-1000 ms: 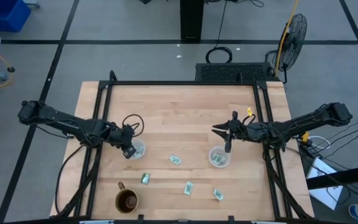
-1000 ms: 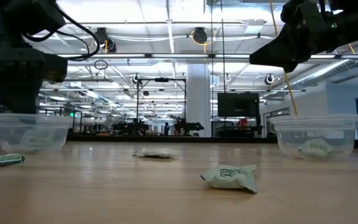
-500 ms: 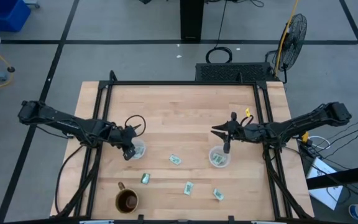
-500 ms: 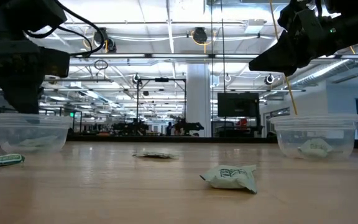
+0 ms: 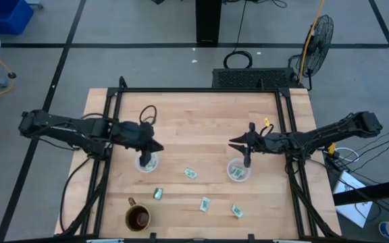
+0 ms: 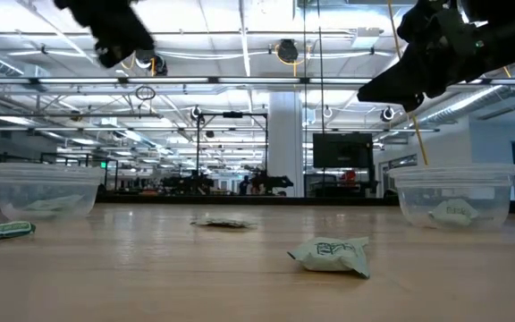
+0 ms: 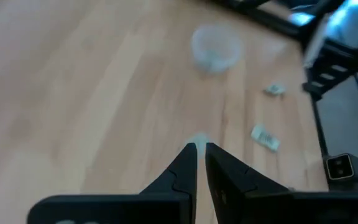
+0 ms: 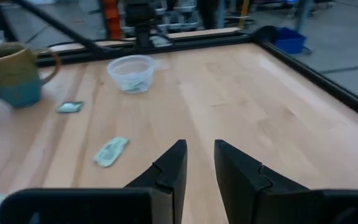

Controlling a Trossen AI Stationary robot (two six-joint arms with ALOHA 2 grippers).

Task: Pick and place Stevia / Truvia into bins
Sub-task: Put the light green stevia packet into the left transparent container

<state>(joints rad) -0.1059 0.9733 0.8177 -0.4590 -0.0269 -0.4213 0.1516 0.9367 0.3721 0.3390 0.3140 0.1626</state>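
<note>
Small green-and-white Stevia packets lie flat on the table: one between the cups, and others nearer the front edge. The left clear cup and the right clear cup each hold a packet. My left gripper hangs high over the far side of the left cup, its fingers shut on nothing. My right gripper hovers above the far side of the right cup, slightly open and empty.
A brown mug stands near the front edge, left of the loose packets. A black frame runs around the tabletop. Bare wood lies between the two cups and behind them.
My left gripper has risen from just over the left cup and swung toward the far edge and a little to the right, now well clear of the rim. The right arm has hardly moved.
</note>
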